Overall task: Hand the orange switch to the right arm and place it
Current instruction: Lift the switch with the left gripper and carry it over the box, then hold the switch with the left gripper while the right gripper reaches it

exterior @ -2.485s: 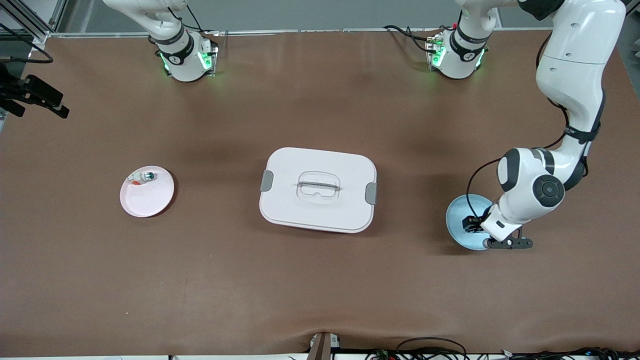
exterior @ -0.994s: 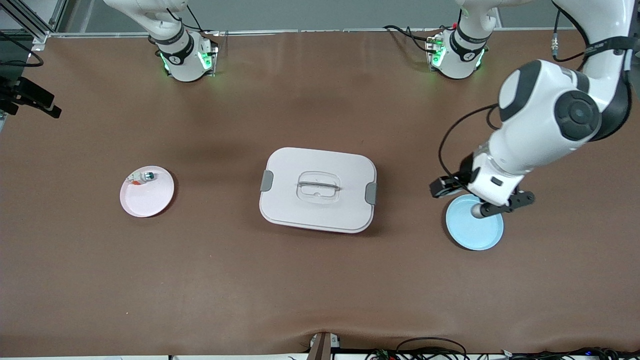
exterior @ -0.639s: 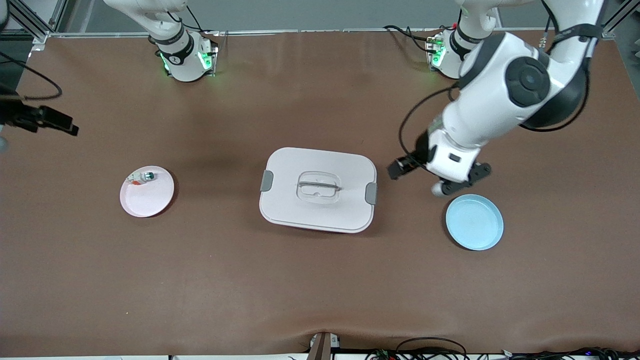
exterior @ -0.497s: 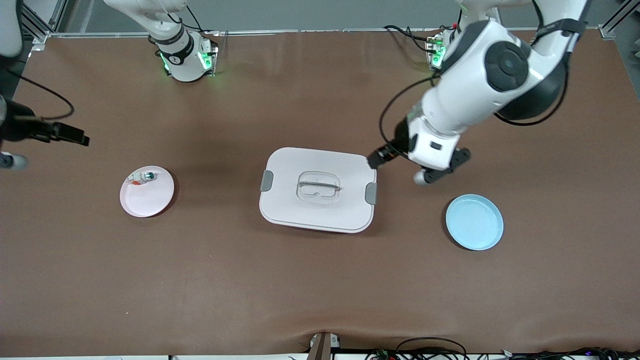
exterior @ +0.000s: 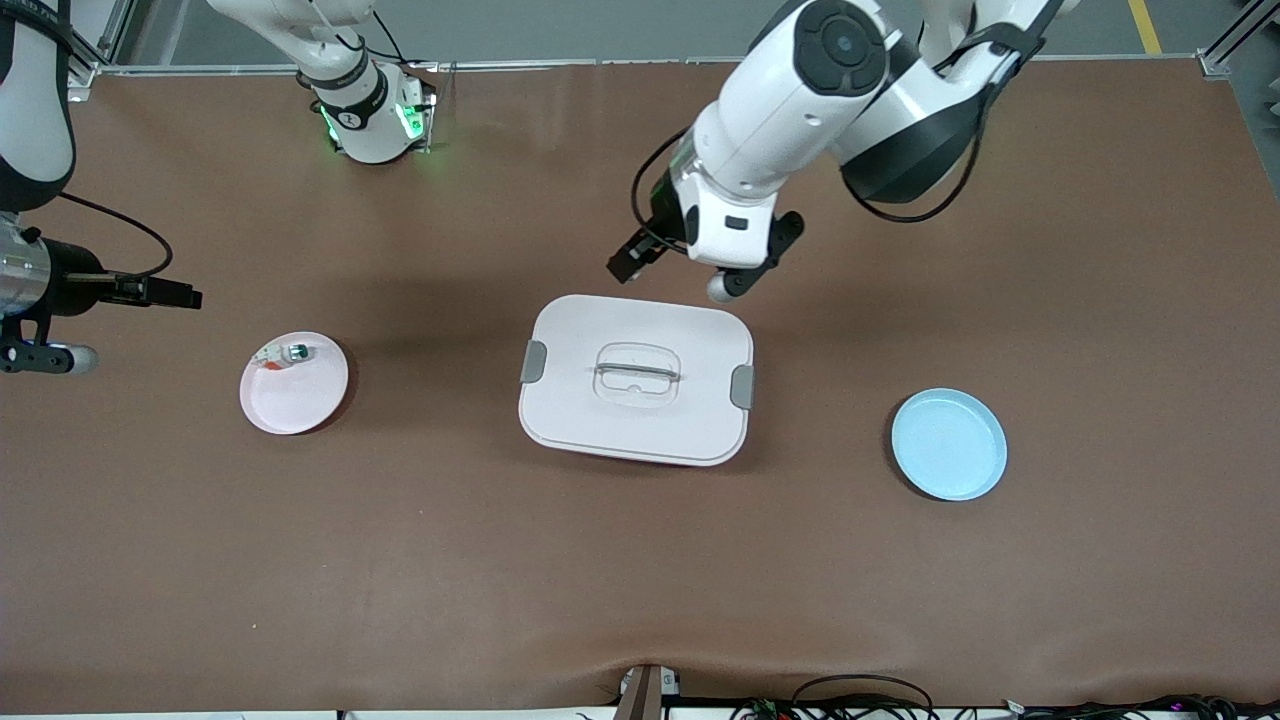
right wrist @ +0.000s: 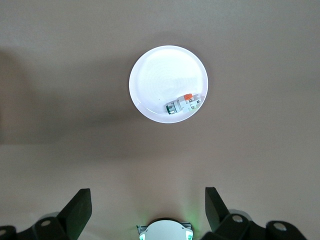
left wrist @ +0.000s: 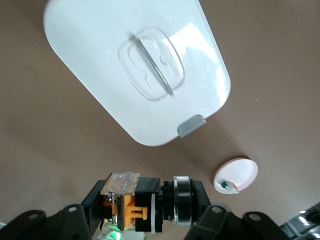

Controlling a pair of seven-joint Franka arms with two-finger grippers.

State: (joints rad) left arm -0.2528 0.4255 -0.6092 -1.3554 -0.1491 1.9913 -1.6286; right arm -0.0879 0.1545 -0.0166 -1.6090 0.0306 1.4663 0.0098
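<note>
The orange switch (left wrist: 134,206), a black stub with an orange body, is clamped sideways in my left gripper (left wrist: 148,204), which is shut on it. In the front view the left gripper (exterior: 628,262) hangs over bare table beside the edge of the white box (exterior: 636,420) that faces the robots' bases; the switch itself does not show there. The right arm comes in at its own end of the table. Its right gripper (exterior: 170,293) (right wrist: 147,210) is open and empty, up in the air beside the pink plate (exterior: 300,412).
The pink plate (right wrist: 160,85) holds a small white-and-green part (right wrist: 182,105) (exterior: 285,353). The lidded white box (left wrist: 100,60) sits mid-table with grey clips and a clear handle. A blue plate (exterior: 950,445) lies toward the left arm's end, with nothing in it.
The left arm rose off the blue plate with the switch and swung toward the middle of the table. The right arm came in from its end toward the pink plate.
</note>
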